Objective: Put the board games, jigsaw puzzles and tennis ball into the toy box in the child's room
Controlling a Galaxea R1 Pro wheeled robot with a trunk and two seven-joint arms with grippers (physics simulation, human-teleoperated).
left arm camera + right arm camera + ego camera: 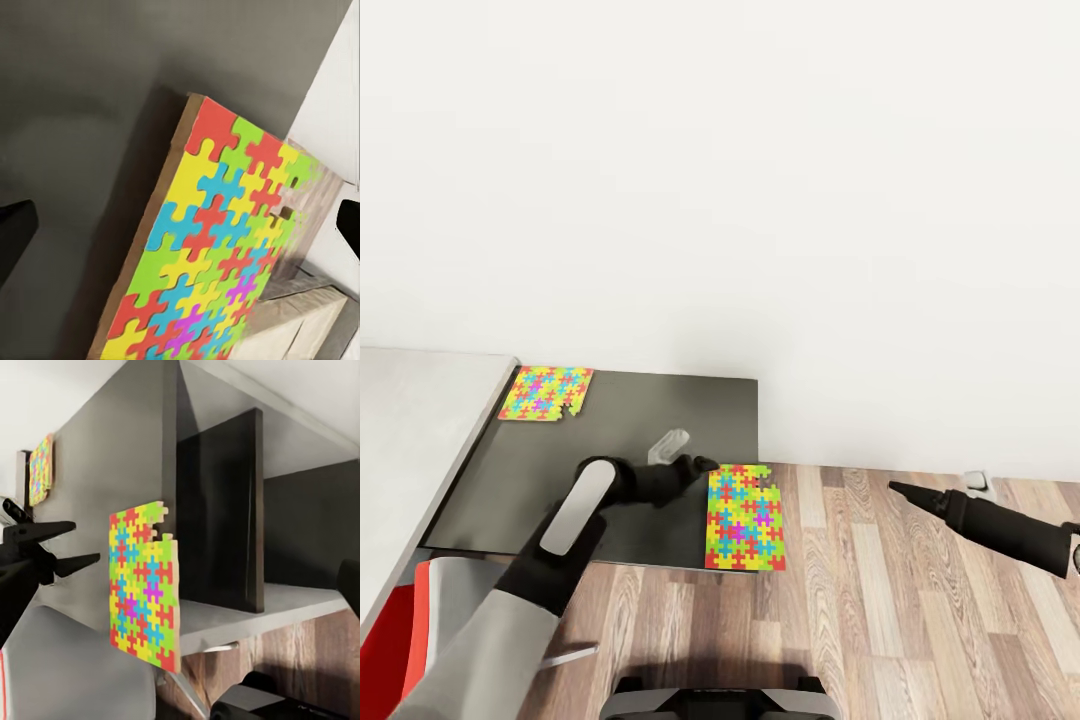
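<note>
One jigsaw puzzle lies flat at the right end of the dark-grey table, partly overhanging its edge. My left gripper is open just beside the puzzle's far-left corner. In the left wrist view this puzzle lies between and ahead of the spread fingertips. The right wrist view shows the same puzzle jutting past the table end, with the left gripper open next to it. A second jigsaw puzzle lies at the table's back left. My right gripper hovers over the floor, well right of the table.
The pale table top adjoins the dark section on the left. A white wall runs behind. Wood-plank floor spreads to the right and in front. A red and grey object sits at the lower left. Open shelves show under the table.
</note>
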